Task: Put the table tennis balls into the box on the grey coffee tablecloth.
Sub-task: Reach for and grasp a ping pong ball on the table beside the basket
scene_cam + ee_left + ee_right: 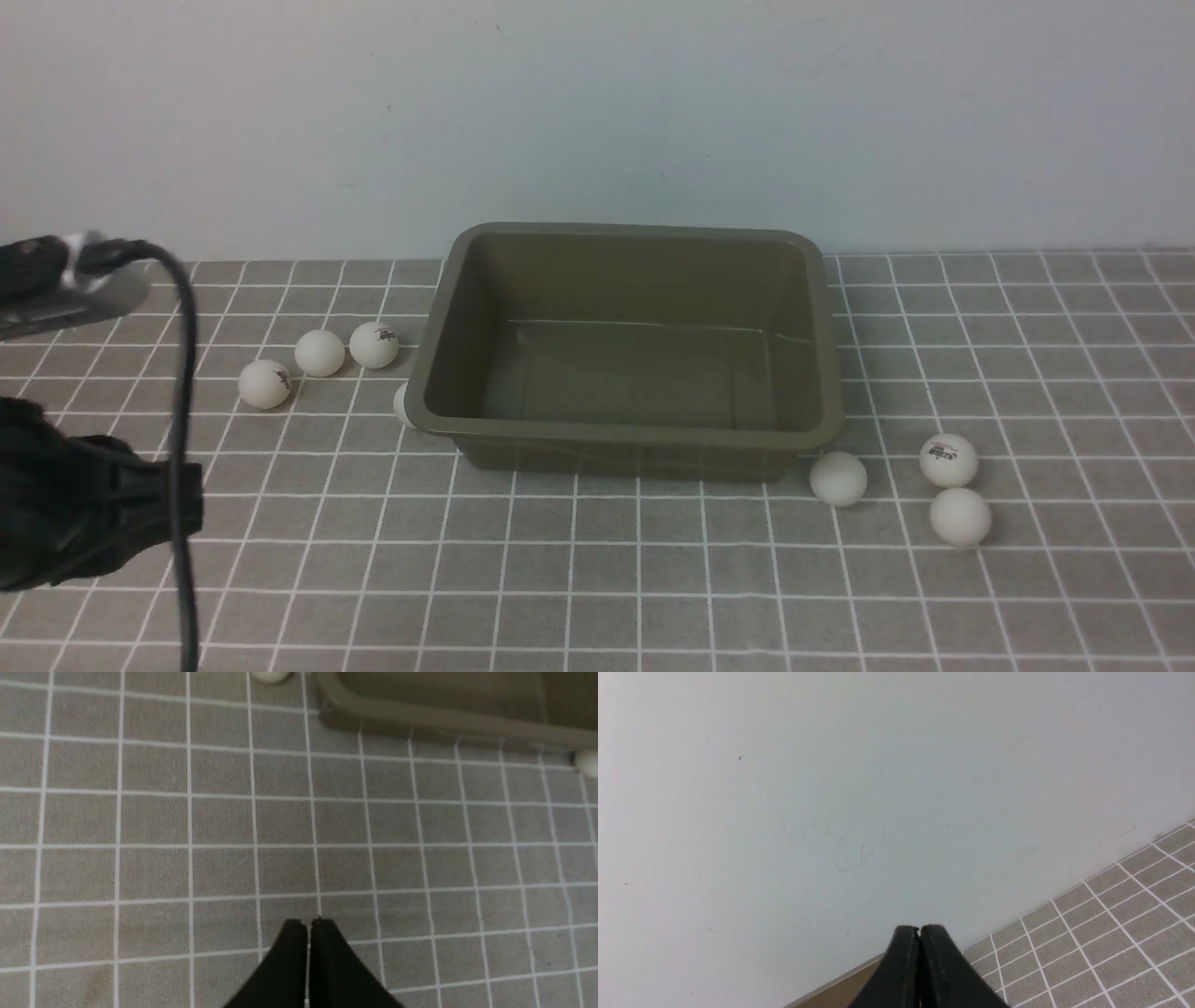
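Box: the olive-brown rectangular plastic box (pixel 618 435), with rounded corners and a flared rim, stands upright mid-scene towards the wall; its inner floor shows bare.
Cloth: the grey-brown tablecloth with thin white grid lines (pixel 597 579) covers the desk up to the pale wall (pixel 597 112).
Balls on the robot's left: a loose row of three small white table tennis balls (pixel 319 353) lies on the cloth near the box's left wall. A fourth ball (pixel 401 403) sits against the box's near left corner, partly hidden by the rim.
Balls on the robot's right: a plain ball (pixel 837 479) lies just beside the box's near right corner. A logo-printed ball (pixel 948 460) and another plain one (pixel 960 516) lie close together further right.
Left claw: the black left claw (pixel 308 924) has its tips pressed together and grips nothing, over bare cloth on the near side of the box. The front view shows only the left arm's dark body (pixel 84 513) and a black cable (pixel 184 420).
Right claw: the black right claw (pixel 920 929) is closed and empty, and faces the wall.
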